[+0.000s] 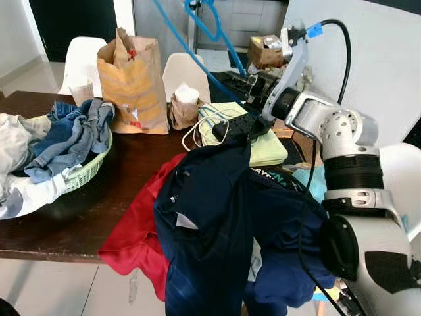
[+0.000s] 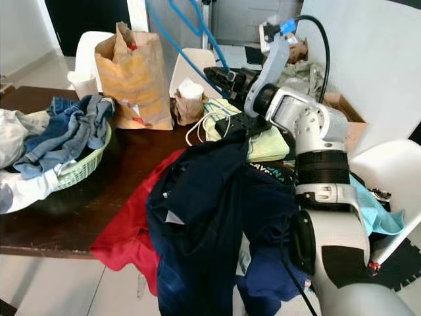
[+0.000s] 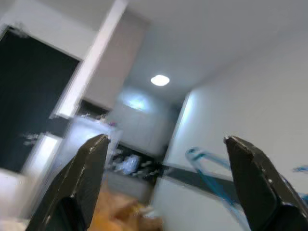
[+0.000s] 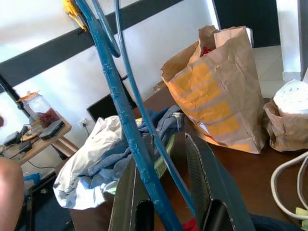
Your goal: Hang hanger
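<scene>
My right gripper (image 4: 166, 144) is shut on a blue hanger (image 4: 118, 96) over the middle of the dark table (image 1: 66, 224). The hanger's bars slant up and left from the black fingers (image 1: 240, 125) to its hook (image 1: 212, 20) at the top of the left eye view. A dark navy garment (image 1: 210, 217) lies loose below the gripper, draping over the table's front edge. My left gripper (image 3: 168, 159) is open and points up toward the ceiling, with part of the blue hanger (image 3: 211, 180) seen between its fingers, further off.
A red garment (image 1: 141, 230) lies on the table under the navy one. A green basket (image 1: 82, 172) of clothes sits at the left. A large paper bag (image 1: 131, 82), a small bag (image 1: 185, 105), a white cable (image 1: 200, 128) and a pale green cloth (image 1: 270, 148) stand behind. White chairs (image 1: 82, 59) ring the table.
</scene>
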You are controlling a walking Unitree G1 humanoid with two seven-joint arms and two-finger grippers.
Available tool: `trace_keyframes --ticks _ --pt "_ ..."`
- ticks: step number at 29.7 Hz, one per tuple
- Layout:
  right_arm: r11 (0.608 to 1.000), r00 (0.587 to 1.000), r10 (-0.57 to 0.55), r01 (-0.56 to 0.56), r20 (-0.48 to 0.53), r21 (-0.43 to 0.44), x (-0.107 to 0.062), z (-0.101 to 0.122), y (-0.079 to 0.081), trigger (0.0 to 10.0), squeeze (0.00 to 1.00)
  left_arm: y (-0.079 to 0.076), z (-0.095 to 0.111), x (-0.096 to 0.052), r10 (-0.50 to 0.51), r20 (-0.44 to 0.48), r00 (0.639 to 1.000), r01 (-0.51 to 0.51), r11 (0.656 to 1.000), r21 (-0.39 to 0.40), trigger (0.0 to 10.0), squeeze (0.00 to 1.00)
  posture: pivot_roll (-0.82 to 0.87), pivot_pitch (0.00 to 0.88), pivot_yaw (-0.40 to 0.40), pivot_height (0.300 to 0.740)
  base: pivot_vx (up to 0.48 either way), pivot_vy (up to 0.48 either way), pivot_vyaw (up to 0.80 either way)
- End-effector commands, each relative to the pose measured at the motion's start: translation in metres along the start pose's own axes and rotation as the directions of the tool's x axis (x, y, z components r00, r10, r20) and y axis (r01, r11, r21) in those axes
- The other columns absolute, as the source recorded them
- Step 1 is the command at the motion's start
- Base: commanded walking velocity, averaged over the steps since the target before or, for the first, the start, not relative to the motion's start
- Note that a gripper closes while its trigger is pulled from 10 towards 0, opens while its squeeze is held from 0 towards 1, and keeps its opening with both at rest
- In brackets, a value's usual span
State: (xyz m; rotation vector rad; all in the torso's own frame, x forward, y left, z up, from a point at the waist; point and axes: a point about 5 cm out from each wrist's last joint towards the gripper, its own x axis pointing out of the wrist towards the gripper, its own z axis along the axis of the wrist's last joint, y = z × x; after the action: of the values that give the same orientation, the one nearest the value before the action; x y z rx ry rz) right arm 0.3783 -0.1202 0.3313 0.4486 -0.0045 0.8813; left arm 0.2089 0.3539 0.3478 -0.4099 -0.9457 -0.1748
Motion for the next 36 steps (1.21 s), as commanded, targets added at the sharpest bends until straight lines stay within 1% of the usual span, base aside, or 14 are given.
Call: trace_keyframes --ticks 1,4,5,6,7,8,10,12,13,15,24,30,32,36 --pt "0.993 0.993 0.113 -0.112 0.039 -0.020 -0.007 0.006 0.010 0.0 0.00 -0.002 -0.003 -0.015 -0.085 0.035 0.996 0.090 0.979 -0.183 10.0 0.00 0.06 0.009 -0.045 0.740 0.000 0.000 0.00" --pt "0.993 0.993 0.113 -0.112 0.039 -0.020 -0.007 0.006 0.010 0.0 0.00 -0.002 -0.003 -0.015 -0.085 0.035 0.996 0.090 0.979 -0.183 10.0 0.00 0.06 0.009 -0.045 0.740 0.000 0.000 0.00" --pt "0.978 0.978 0.203 -0.200 0.051 -0.056 -0.013 0.009 0.021 0.0 0.00 -0.005 -0.005 -0.023 -0.164 0.062 0.985 0.175 0.940 -0.293 10.0 0.00 0.05 0.013 -0.043 0.740 0.000 0.000 0.00" --pt "0.978 0.978 0.203 -0.200 0.051 -0.056 -0.013 0.009 0.021 0.0 0.00 -0.005 -0.005 -0.023 -0.164 0.062 0.985 0.175 0.940 -0.293 10.0 0.00 0.05 0.013 -0.043 0.740 0.000 0.000 0.00" --pt "0.954 0.956 0.287 -0.281 0.053 -0.102 -0.018 0.012 0.034 0.0 0.00 -0.009 -0.008 -0.029 -0.225 0.081 0.971 0.239 0.898 -0.368 10.0 0.00 0.05 0.014 -0.042 0.740 0.000 0.000 0.00" --pt "0.954 0.956 0.287 -0.281 0.053 -0.102 -0.018 0.012 0.034 0.0 0.00 -0.009 -0.008 -0.029 -0.225 0.081 0.971 0.239 0.898 -0.368 10.0 0.00 0.05 0.014 -0.042 0.740 0.000 0.000 0.00" --pt "0.894 0.905 0.425 -0.420 -0.001 -0.156 -0.022 0.009 0.065 0.0 0.00 -0.030 -0.023 -0.029 -0.382 0.057 0.922 0.364 0.808 -0.464 10.0 0.00 0.04 0.012 -0.037 0.740 0.000 0.000 0.00" --pt "0.894 0.905 0.425 -0.420 -0.001 -0.156 -0.022 0.009 0.065 0.0 0.00 -0.030 -0.023 -0.029 -0.382 0.057 0.922 0.364 0.808 -0.464 10.0 0.00 0.04 0.012 -0.037 0.740 0.000 0.000 0.00" --pt "0.879 0.893 0.450 -0.447 -0.021 -0.165 -0.022 0.007 0.073 0.0 0.00 -0.038 -0.028 -0.029 -0.425 0.051 0.904 0.395 0.780 -0.486 10.0 0.00 0.04 0.013 -0.038 0.740 0.000 0.000 0.00" --pt "0.866 0.880 0.474 -0.474 -0.040 -0.160 -0.022 0.006 0.079 0.0 0.00 -0.046 -0.033 -0.028 -0.472 0.026 0.881 0.423 0.763 -0.489 10.0 0.00 0.03 0.014 -0.032 0.740 0.000 0.000 0.00" --pt "0.838 0.852 0.518 -0.524 -0.080 -0.151 -0.024 0.001 0.088 0.0 0.00 -0.053 -0.037 -0.028 -0.510 -0.015 0.860 0.444 0.761 -0.473 10.0 0.00 0.03 0.014 -0.031 0.740 0.000 0.000 0.00" --pt "0.716 0.733 0.650 -0.679 -0.198 -0.165 -0.032 -0.023 0.118 0.0 0.00 -0.067 -0.034 -0.031 -0.607 -0.033 0.794 0.520 0.707 -0.480 10.0 0.00 0.02 0.013 -0.039 0.740 0.000 0.000 0.00" --pt "0.716 0.733 0.650 -0.679 -0.198 -0.165 -0.032 -0.023 0.118 0.0 0.00 -0.067 -0.034 -0.031 -0.607 -0.033 0.794 0.520 0.707 -0.480 10.0 0.00 0.02 0.013 -0.039 0.740 0.000 0.000 0.00" --pt "0.672 0.689 0.681 -0.722 -0.246 -0.163 -0.039 -0.033 0.125 0.0 0.00 -0.069 -0.034 -0.031 -0.622 -0.034 0.782 0.531 0.695 -0.485 10.0 0.00 0.02 0.014 -0.039 0.740 0.000 0.000 0.00"
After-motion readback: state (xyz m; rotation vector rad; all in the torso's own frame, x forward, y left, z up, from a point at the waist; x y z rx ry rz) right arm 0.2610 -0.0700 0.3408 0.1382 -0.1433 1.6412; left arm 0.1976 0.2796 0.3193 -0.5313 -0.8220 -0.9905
